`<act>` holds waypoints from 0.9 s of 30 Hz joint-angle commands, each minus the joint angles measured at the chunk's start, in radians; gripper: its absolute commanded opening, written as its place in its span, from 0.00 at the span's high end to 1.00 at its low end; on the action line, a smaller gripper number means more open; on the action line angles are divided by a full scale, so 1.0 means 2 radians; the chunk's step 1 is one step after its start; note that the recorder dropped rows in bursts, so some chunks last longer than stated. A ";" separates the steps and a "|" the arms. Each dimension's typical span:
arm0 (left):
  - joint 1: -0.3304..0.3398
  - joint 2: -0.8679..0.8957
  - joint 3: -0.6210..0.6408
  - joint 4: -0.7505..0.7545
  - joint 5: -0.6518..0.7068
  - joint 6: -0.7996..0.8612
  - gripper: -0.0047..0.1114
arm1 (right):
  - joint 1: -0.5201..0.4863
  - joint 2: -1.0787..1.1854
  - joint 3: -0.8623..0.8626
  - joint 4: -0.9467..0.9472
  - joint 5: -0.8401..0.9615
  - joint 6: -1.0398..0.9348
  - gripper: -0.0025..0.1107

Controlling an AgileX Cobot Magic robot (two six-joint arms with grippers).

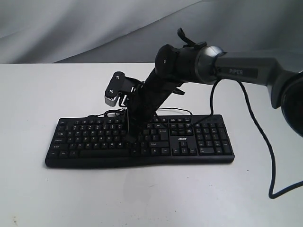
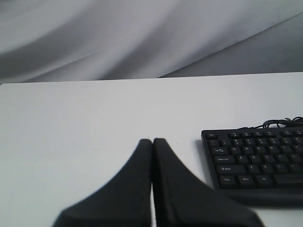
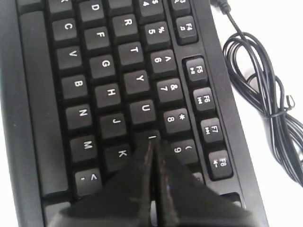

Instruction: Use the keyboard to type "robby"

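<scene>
The black keyboard (image 1: 90, 142) with white legends lies across the middle of the white table (image 1: 142, 198), number pad to the right. My right gripper (image 1: 129, 138) reaches down from the right onto the letter rows, shut with nothing in it. In the right wrist view the right gripper's (image 3: 152, 143) tips rest at the I key (image 3: 150, 136), between K and 9; the keys under the fingers are hidden. My left gripper (image 2: 152, 141) is shut and empty, above bare table beside the keyboard's (image 2: 255, 161) Esc and Ctrl end. It does not show in the exterior view.
The keyboard's thin black cable (image 3: 258, 80) lies coiled behind the function row (image 1: 173, 110). A thicker arm cable (image 1: 266, 151) hangs from the right arm down to the table at the right. A grey cloth backdrop (image 1: 71, 28) stands behind the table.
</scene>
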 commanded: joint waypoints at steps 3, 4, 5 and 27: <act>0.001 -0.001 0.002 -0.004 -0.002 -0.002 0.96 | -0.001 -0.001 0.001 0.002 -0.007 -0.005 0.98; 0.001 -0.001 0.002 -0.004 -0.002 -0.002 0.96 | -0.001 -0.001 0.001 0.002 -0.007 -0.005 0.98; 0.001 -0.001 0.002 -0.004 -0.002 -0.002 0.96 | -0.001 -0.001 0.001 0.001 -0.007 -0.005 0.98; 0.001 -0.001 0.002 -0.004 -0.002 -0.002 0.96 | -0.001 0.009 0.001 -0.003 -0.014 -0.003 0.98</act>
